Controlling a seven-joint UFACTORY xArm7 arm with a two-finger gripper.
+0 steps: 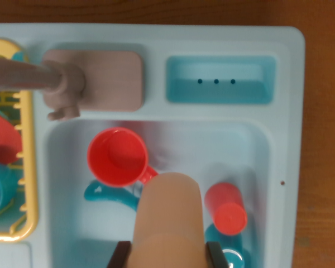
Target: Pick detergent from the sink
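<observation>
The gripper [166, 252] shows as 2 dark fingers [119, 255] at the bottom edge of the wrist view, 1 pressed against each side of the detergent [170, 215]: the jaws are clamped on the bottle. The detergent sits directly between the fingers and extends ahead of them over the basin of the sink [259, 167]; whether its base is touching the basin floor cannot be determined. The bottle is a smooth, peach-tan body with a rounded end and no visible label. Clearance ahead of the bottle is limited: a red cup [117, 156] lies just beyond its rounded end and toward the wrist view's left, with its handle meeting the bottle outline. A teal item [103, 192] lies under the cup, close to the left finger. On the wrist view's right, a red cylinder [226, 207] lies just beside the bottle, and a second teal item [234, 258] sits beside the right finger. The basin wall on the right stands beyond the cylinder; the left wall is farther off, with bare basin floor between. Beyond the far basin edge are the faucet [61, 84] and a teal recess [220, 81] with 3 holes. A yellow rack [27, 162] borders the sink's left. A wooden table [324, 139] surrounds the unit.
</observation>
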